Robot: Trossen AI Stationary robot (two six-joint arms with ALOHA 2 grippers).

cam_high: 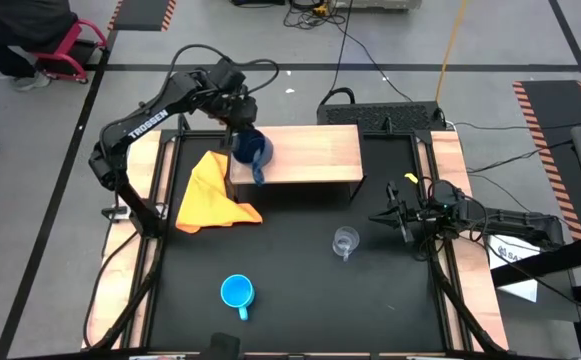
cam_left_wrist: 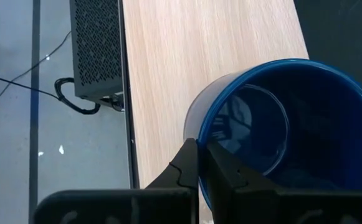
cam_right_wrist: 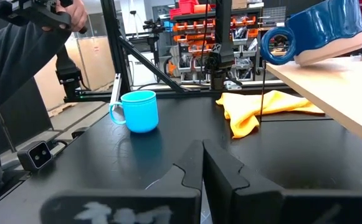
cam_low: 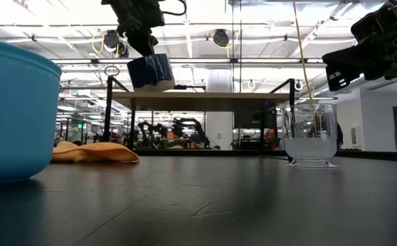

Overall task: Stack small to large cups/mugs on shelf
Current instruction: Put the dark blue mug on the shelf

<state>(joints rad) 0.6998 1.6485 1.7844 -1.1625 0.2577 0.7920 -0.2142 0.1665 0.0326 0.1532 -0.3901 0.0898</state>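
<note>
The dark blue mug (cam_high: 251,150) hangs tilted over the left end of the light-wood shelf (cam_high: 310,155), with my left gripper (cam_left_wrist: 198,146) shut on it. Its handle (cam_right_wrist: 276,42) points toward the table's near side. In the low view the mug (cam_low: 150,70) sits just above the shelf board (cam_low: 205,91); whether it touches the board, I cannot tell. The clear glass cup (cam_high: 346,241) stands upright on the black tabletop right of centre. The light blue mug (cam_high: 237,292) stands upright near the front edge. My right gripper (cam_right_wrist: 202,155) waits shut at the table's right edge, holding nothing. My left gripper pinches the dark blue mug's rim (cam_left_wrist: 196,134) on the side away from the handle. One finger (cam_left_wrist: 224,171) is inside the mug and the other (cam_left_wrist: 182,168) outside its wall. The fingers come slanting down from the far left. The mug hangs tilted below them.
A yellow-orange cloth (cam_high: 213,192) lies crumpled on the tabletop beside the shelf's left legs. The shelf top right of the mug is bare wood (cam_left_wrist: 193,56). A grey perforated box (cam_left_wrist: 96,43) stands on the floor behind the table. A person's sleeve (cam_right_wrist: 19,68) shows beyond the table.
</note>
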